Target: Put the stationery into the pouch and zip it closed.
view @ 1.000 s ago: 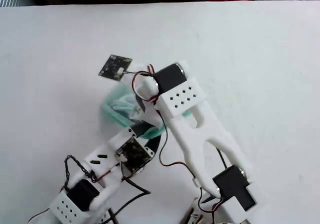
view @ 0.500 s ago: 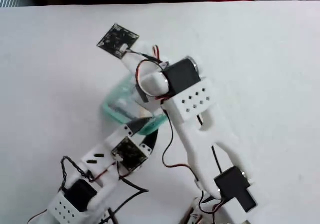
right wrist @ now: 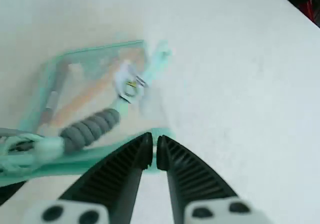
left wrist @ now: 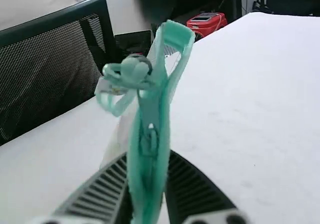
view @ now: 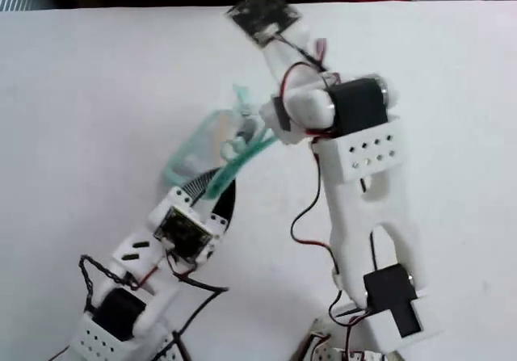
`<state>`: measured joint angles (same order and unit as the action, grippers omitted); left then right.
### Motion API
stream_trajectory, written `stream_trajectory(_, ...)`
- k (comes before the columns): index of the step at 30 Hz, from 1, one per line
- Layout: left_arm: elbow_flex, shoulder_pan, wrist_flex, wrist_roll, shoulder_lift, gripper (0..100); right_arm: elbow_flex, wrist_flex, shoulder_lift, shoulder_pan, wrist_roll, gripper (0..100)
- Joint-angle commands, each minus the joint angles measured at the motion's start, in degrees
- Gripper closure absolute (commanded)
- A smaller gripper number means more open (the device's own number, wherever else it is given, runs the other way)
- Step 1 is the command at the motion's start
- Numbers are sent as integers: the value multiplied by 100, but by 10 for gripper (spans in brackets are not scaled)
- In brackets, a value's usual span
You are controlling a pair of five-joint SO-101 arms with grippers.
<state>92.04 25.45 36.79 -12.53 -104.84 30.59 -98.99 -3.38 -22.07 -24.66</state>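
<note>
The pouch [view: 196, 147] is clear with teal trim and lies mid-table, with stationery showing faintly inside. My left gripper [view: 216, 190] is shut on its teal zip edge [left wrist: 150, 129], which stands up between the ribbed black fingers [left wrist: 195, 189]. A pale zip pull [left wrist: 131, 68] dangles near the top of that edge. My right gripper [right wrist: 154, 146] hovers just beyond the pouch's [right wrist: 85, 83] far end [view: 271, 128], its jaws together with nothing clearly between them. A metal ring pull [right wrist: 129, 86] and a grey ribbed piece [right wrist: 90, 128] lie on the pouch.
The white table [view: 436, 70] spreads wide to the right and back. Its far edge [view: 121, 7] borders a dark floor. A black mesh chair [left wrist: 50, 73] and a red object [left wrist: 205, 19] stand beyond the table.
My right arm has swung from over the pouch toward the back right. The pouch's zip edge is now drawn out toward it. The left arm shifted slightly left, still gripping.
</note>
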Motion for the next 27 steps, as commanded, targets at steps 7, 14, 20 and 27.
stream_trajectory(7, -299, -207, 9, 185, 13, 976, 0, 347, -233, 189, 26, 979)
stream_trajectory(14, 158, 602, 18, 97, 13, 976, -123, 13, -189, -1543, 70, 865)
stream_trajectory(20, 492, 1314, 149, -870, 40, 976, -1407, 13, -180, -1613, -193, 820)
stream_trajectory(27, 492, 1358, 264, -1134, 48, 976, -2479, 4, -180, -1525, -624, 818)
